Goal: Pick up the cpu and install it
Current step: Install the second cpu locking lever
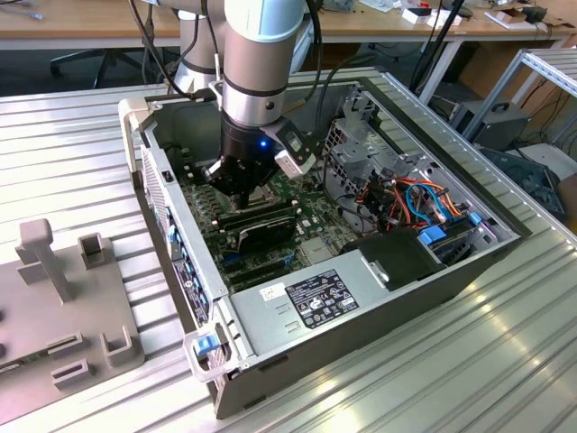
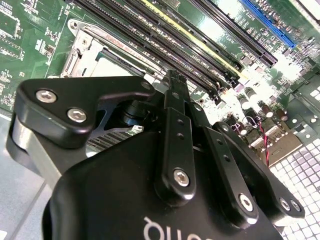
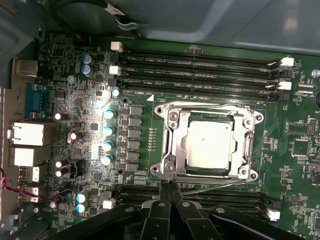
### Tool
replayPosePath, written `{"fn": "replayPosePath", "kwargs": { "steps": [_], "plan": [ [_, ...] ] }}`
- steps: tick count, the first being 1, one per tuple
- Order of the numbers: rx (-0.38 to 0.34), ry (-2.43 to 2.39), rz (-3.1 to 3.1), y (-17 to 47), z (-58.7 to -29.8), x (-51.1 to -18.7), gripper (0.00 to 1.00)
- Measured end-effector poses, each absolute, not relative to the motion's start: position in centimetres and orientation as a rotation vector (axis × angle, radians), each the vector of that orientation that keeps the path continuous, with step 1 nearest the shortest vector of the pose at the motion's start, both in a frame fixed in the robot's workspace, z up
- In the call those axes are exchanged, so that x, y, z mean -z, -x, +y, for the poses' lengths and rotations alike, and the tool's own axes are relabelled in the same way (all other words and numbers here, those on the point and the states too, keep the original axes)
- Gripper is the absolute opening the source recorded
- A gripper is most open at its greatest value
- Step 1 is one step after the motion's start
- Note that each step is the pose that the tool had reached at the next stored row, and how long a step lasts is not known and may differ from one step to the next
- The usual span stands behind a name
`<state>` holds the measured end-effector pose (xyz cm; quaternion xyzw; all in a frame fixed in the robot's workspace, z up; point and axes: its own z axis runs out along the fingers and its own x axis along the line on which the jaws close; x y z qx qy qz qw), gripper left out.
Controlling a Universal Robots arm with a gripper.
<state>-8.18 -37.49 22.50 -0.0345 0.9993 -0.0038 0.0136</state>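
The cpu (image 3: 209, 145), a flat square chip with a dull silver top, lies in its socket on the green motherboard (image 3: 75, 125). A shiny metal retention frame (image 3: 172, 145) runs around it. My gripper (image 3: 168, 186) is shut with nothing between its fingers, and its tips hover at the frame's edge, just beside the cpu. In the second wrist view the black fingers (image 2: 172, 100) meet over the socket (image 2: 95, 57). In the exterior view the gripper (image 1: 242, 191) reaches down into the open computer case (image 1: 379, 298), low over the board.
Long black memory slots (image 3: 200, 67) flank the socket on both sides. Capacitors (image 3: 107, 130) stand in a row near it. The case holds a power supply (image 1: 315, 302) and cables (image 1: 415, 203). A grey fixture block (image 1: 63, 307) sits on the slatted table at the exterior view's left.
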Motion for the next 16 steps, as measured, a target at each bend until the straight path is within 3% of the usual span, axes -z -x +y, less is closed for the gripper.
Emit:
{"fn": "replayPosePath", "kwargs": {
  "steps": [16],
  "plan": [
    [-0.007, 0.107, 3.106, 8.7, -37.5, -21.2, 0.11]
  ]
}}
